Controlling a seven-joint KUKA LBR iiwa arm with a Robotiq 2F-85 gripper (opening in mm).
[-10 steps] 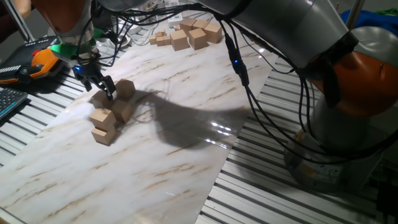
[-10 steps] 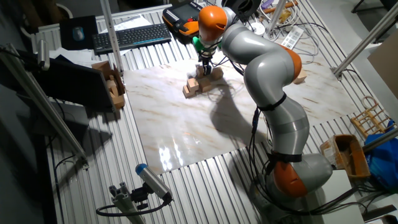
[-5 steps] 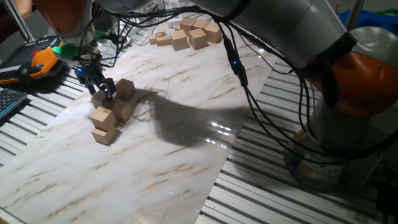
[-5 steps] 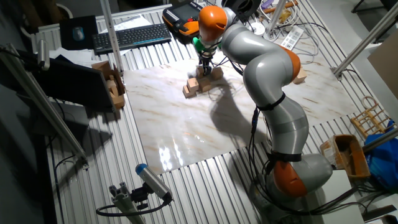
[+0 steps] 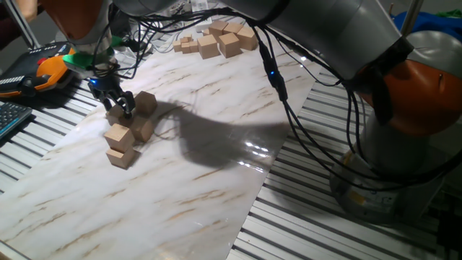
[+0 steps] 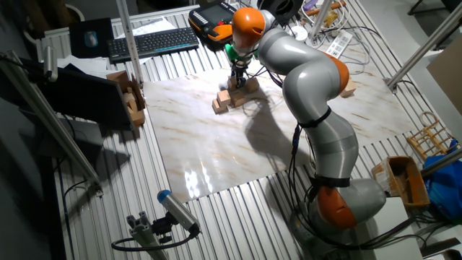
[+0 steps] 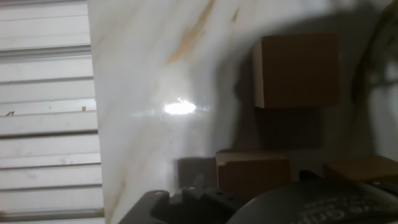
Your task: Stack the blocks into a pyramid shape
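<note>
Hovering over the blocks point(image 5: 128, 133), gripper point(image 5: 119, 110) spacing is reading about three-quarters open; cubes looking light, rigid, best pinched on flat opposite faces.

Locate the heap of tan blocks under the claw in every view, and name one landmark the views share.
One fixed view: the heap of blocks sits left of centre, below the claw.
The other fixed view: upper centre, beneath the orange wrist.
Hand view: right half, in shadow.
Shared landmark: the marble board.

Plain tan wooden blocks point(image 5: 128, 128) huddle in a low stepped heap near the slab's point(image 5: 188, 159) left edge: one cube point(image 5: 120, 136) sits atop another, and one point(image 5: 146, 102) tilts behind.
</note>
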